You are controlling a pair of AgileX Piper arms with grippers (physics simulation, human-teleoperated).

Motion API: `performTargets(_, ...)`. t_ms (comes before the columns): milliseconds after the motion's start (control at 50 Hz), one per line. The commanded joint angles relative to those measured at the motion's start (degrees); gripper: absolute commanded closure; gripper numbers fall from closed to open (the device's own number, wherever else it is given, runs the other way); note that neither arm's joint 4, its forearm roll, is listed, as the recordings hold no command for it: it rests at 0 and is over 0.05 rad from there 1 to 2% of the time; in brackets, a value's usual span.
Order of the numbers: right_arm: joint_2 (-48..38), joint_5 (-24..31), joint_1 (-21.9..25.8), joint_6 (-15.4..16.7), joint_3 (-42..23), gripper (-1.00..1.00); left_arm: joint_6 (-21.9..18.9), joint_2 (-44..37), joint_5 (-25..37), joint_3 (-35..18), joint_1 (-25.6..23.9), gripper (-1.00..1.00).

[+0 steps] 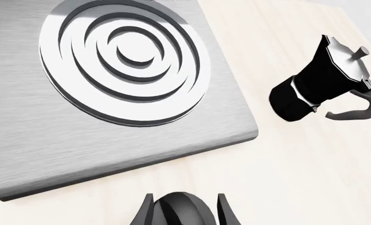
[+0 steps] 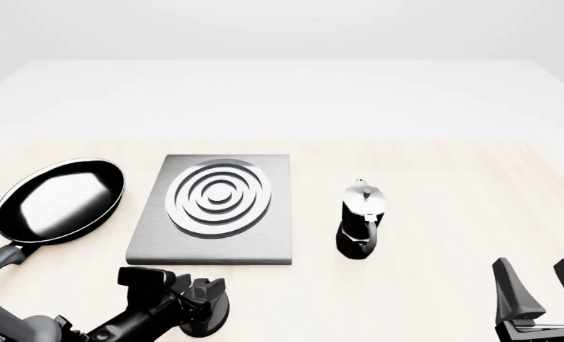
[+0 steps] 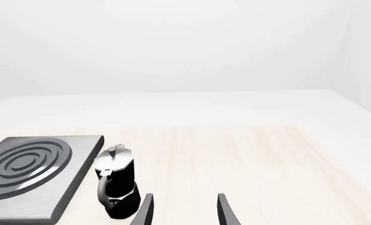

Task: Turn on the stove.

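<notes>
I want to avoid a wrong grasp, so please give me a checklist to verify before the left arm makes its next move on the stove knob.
1. Knob sits between the left gripper's fingers: ok.
2. Fingers closed on the knob: not ok, they are open on either side of it.
3. Nothing stands on the stove plate: ok. The frying pan and moka pot stand beside it.
4. Right gripper out of the way: ok. It is open, far to the right of the knob.
5. Knob's on or off position: cannot tell, no marking is visible.
</notes>
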State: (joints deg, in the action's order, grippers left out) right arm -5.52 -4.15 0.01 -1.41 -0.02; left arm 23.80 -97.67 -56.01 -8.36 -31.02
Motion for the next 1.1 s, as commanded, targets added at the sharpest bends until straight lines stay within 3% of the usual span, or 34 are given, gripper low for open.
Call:
performTargets(20,-0.7,-0.5,0.1,-0.2,0.0,-1.00,0.5,-3.0,-0.8,-0.2,0.4,-1.00)
performTargets(460,-2.3,-1.7,0.5,-0.1,0.0,-1.00,-3.1,6.0,6.5,-0.6,8.1,-1.00)
performTargets(1100,-0.2,-0.1,0.4,0.3,0.0,-1.00,-4.1,9.9,8.4,0.8,10.6,-1.00)
